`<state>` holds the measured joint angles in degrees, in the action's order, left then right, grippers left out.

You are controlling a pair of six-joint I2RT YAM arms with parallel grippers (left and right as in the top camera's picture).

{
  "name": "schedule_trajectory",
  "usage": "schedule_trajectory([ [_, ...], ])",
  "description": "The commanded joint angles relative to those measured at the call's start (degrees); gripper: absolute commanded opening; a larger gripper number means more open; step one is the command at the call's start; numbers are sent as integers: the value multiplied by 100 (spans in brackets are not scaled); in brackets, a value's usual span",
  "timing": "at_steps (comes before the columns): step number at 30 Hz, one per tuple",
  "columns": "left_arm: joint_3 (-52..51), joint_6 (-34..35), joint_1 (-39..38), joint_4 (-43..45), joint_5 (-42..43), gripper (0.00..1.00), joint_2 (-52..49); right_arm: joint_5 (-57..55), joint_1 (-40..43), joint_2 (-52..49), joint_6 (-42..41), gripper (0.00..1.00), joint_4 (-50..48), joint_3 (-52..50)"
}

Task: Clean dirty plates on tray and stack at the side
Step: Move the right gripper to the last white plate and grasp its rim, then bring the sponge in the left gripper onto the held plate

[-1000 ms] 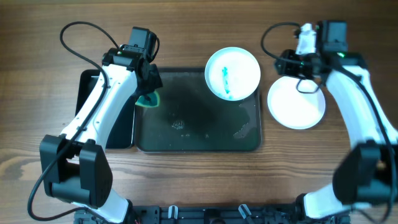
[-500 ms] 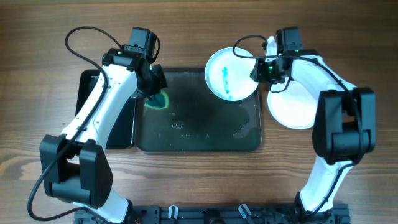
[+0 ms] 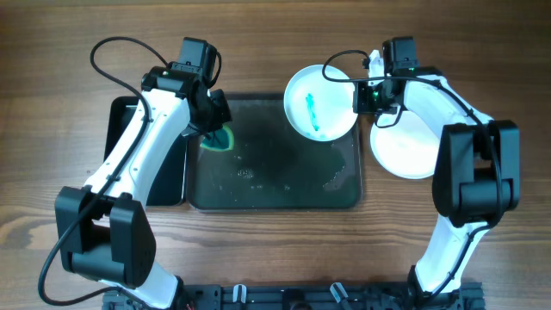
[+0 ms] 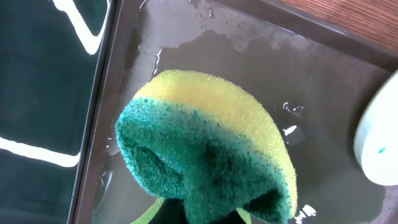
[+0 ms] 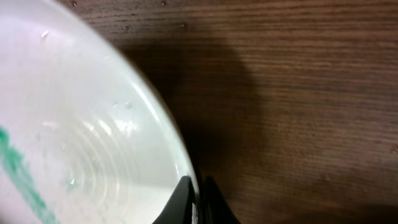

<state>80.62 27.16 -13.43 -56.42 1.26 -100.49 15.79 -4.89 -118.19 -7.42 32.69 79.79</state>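
Overhead: right fingers pinch rim of smeared plate over tray; left fingers clamp sponge. Wiping pending: sponge must meet smear.

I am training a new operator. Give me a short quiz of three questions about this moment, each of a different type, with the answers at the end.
1. True or false: the sponge held by the left gripper touches the smeared plate.
2. Where does the right gripper pinch the smeared plate? A) at its right rim B) at its centre C) at its left rim
3. Fill in: the clean plate lies on the ___, to the right of the tray.

Key: 1 false; 2 A; 3 table.
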Motion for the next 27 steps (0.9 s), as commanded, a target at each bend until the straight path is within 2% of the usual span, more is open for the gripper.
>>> schedule_trajectory([
  [1, 7, 11, 4, 4, 66, 4, 52, -52, -44, 437, -44, 4, 306, 63],
  [8, 7, 11, 4, 9, 66, 4, 52, 271, -267, 601, -354, 4, 1287, 2],
  [11, 7, 11, 4, 42, 66, 4, 52, 229, -822, 601, -1156, 4, 1290, -260],
  [13, 7, 11, 4, 44, 66, 4, 52, 20, -1152, 601, -2135, 4, 1200, -494],
  [15, 7, 11, 4, 52, 66, 4, 52, 33, -1565, 601, -2752, 4, 767, -835],
  [20, 7, 11, 4, 63, 66, 4, 50, -83, -2096, 601, -3493, 4, 245, -1207],
  [22, 7, 11, 4, 63, 66, 4, 50, -76, -2094, 603, -3449, 8, 131, -1198],
  [23, 7, 11, 4, 63, 66, 4, 50, -74, -2079, 603, -3386, 17, 57, -1198],
  [24, 7, 11, 4, 63, 66, 4, 50, -74, -2052, 603, -3143, 22, -31, -1198],
  [27, 7, 11, 4, 63, 66, 4, 50, -168, -1985, 601, -2068, 27, -186, -1200],
])
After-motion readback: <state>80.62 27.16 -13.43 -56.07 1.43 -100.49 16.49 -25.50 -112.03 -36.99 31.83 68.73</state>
